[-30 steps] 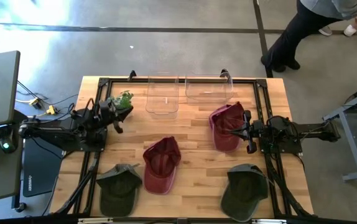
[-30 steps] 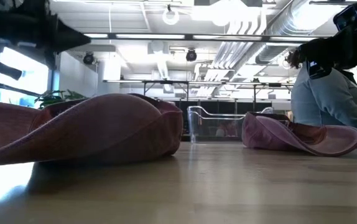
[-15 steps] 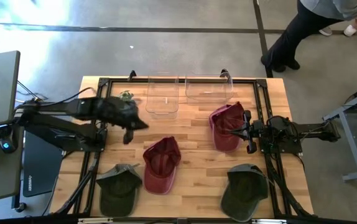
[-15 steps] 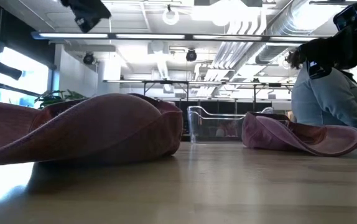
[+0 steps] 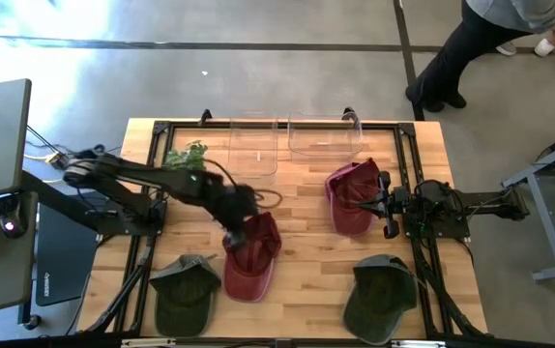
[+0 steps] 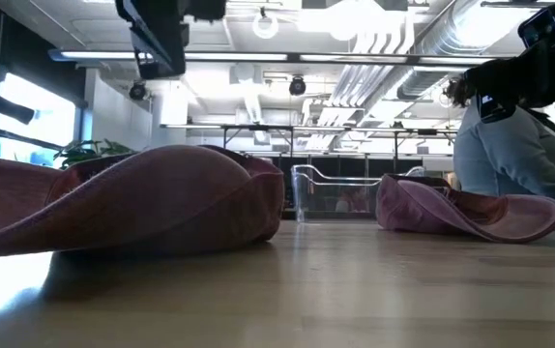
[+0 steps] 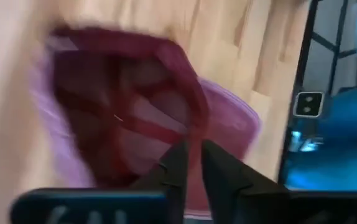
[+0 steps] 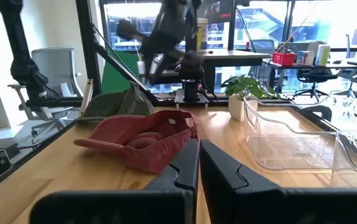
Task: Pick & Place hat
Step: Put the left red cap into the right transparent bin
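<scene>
Two dark red hats lie crown down on the wooden table. The middle hat [image 5: 251, 253] [image 6: 132, 198] shows its open inside in the left wrist view [image 7: 122, 118]. My left gripper [image 5: 232, 230] [image 7: 191, 163] hangs slightly open above that hat's left rim and well clear of it, as the low view [image 6: 161, 39] shows. The second red hat [image 5: 352, 196] [image 8: 144, 140] lies just left of my right gripper [image 5: 386, 205] [image 8: 198, 163], which waits shut near the right edge.
Two green hats [image 5: 183, 290] [image 5: 379, 295] lie near the table's near edge. Two clear bins [image 5: 252, 147] [image 5: 324, 135] stand at the far edge, with a small plant [image 5: 189, 155] to their left. A person [image 5: 490, 34] stands beyond the far right corner.
My left arm has swung out from the table's left side by the plant toward the centre and the near edge, and now hangs over the middle red hat. The hats have stayed in place.
</scene>
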Robot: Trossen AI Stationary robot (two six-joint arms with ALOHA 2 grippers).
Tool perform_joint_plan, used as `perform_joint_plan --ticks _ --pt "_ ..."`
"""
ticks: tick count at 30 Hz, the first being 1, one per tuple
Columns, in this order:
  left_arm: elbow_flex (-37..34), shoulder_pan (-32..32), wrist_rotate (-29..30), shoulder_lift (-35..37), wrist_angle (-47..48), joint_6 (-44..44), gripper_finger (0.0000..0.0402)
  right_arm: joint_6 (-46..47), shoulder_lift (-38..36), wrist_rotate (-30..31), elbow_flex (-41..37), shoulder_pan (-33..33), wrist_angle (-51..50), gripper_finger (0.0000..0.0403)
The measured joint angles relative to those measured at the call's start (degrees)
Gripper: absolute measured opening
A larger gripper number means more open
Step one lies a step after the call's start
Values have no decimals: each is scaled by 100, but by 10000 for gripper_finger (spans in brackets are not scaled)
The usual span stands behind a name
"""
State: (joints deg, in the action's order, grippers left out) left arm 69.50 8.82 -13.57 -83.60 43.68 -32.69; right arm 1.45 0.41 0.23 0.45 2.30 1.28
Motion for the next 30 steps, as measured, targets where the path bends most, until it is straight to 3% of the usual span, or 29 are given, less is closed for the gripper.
perform_joint_plan --ticks 3,9,12,21,30 --pt "252 214 -274 -485 -339 -944 101 0 0 0 0 -1 0 12" --pt "829 665 -285 -1375 -613 -2942 219 0 0 1 0 0 0 12" --pt "1048 859 -244 -1801 -632 -3713 256 0 0 2 0 0 2 12" --pt "1719 1197 89 -2922 -907 -5370 268 0 27 6 0 -1 16 12" --pt "2068 1349 98 -3448 100 -5618 268 0 100 5 0 -2 23 12"
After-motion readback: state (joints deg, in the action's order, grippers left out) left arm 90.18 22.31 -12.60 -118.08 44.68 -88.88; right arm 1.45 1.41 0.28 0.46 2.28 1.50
